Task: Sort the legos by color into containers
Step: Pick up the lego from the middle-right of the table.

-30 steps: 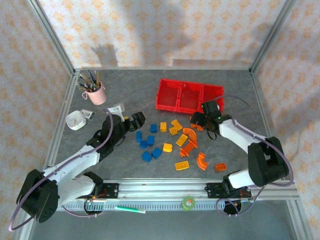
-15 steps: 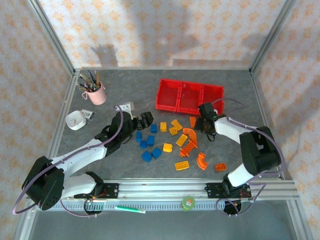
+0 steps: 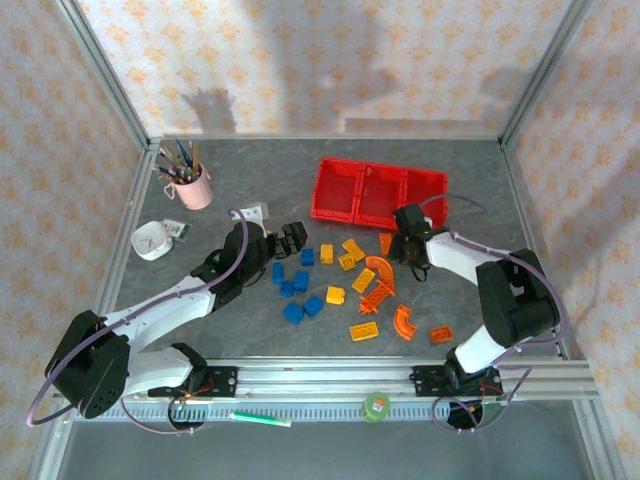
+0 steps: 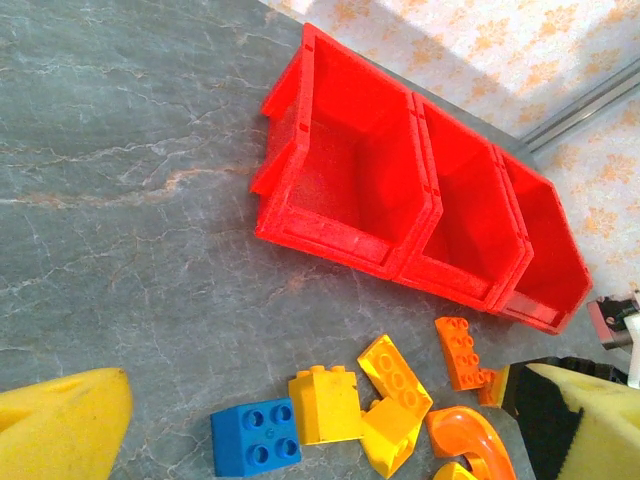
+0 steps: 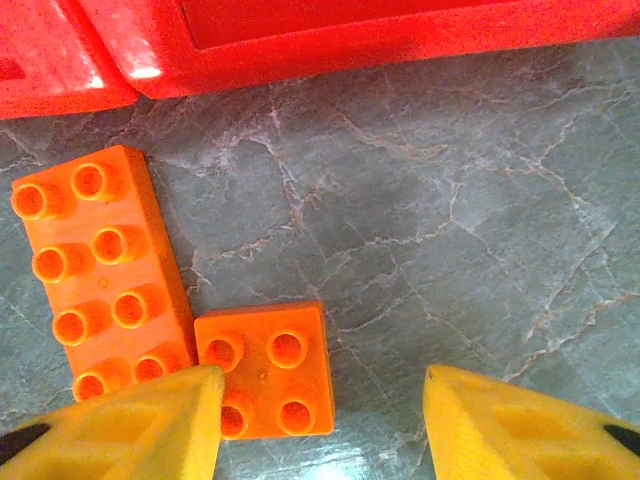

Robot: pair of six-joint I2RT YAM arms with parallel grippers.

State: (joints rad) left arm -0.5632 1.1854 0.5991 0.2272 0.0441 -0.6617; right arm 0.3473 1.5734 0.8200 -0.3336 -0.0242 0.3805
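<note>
The containers [image 3: 335, 212] are three joined red bins at the back of the table, seen empty in the left wrist view [image 4: 330, 235]. Blue legos [image 3: 293, 285], yellow legos [image 3: 335, 295] and orange arches [image 3: 405, 322] lie scattered in front of them. My right gripper [image 3: 398, 245] is low over an orange square brick [image 5: 270, 365] next to a long orange brick [image 5: 100, 270]. Its jaws [image 5: 320, 400] are open; the left finger overlaps the square brick, the right stands clear. My left gripper [image 3: 290, 237] hangs wide open [image 4: 325, 385] above a blue brick [image 4: 255, 437] and a yellow brick [image 4: 323, 403].
A pink cup of pens [image 3: 192, 185] and a white round object [image 3: 152, 241] stand at the left. A small white item [image 3: 255, 212] lies behind my left arm. The red bin wall [image 5: 330, 40] is just beyond my right gripper. A green roll [image 3: 376, 405] sits on the front rail.
My right gripper has come down over the orange bricks and narrowed its jaws. My left gripper has reached further right toward the blue bricks, still wide open.
</note>
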